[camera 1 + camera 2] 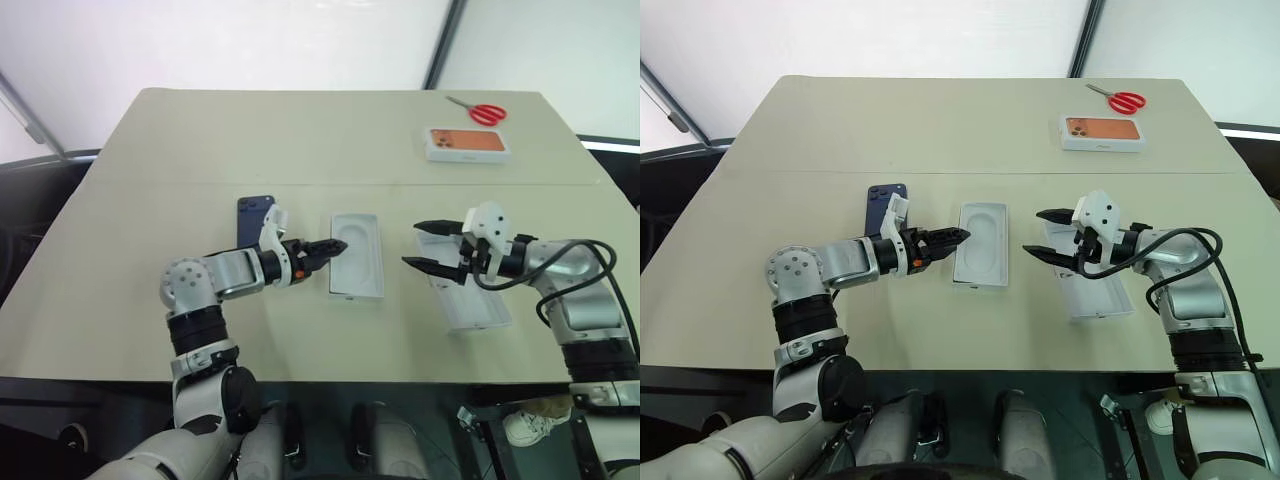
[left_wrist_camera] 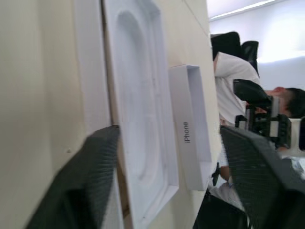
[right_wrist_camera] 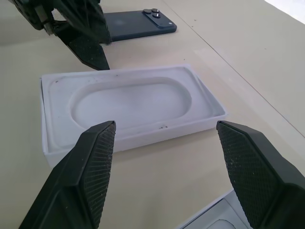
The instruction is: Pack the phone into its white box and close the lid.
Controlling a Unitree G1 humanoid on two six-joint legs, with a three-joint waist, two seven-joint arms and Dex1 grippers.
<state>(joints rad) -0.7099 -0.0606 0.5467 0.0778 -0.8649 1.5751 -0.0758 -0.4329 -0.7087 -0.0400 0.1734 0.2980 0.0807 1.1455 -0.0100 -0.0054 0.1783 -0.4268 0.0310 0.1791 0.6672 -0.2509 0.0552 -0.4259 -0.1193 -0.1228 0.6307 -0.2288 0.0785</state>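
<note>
Two open claws, left claw [image 1: 333, 247], right claw [image 1: 428, 246], phone [image 3: 136, 23] camera cluster seen from right wrist

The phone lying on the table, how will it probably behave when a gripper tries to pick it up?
The phone lies flat on the table, slim with rounded corners, so fingers would probably find little edge to grasp. Its smooth dark back looks glossy, so it may slip or slide when pushed. It seems rigid and unlikely to roll or tip.
</note>
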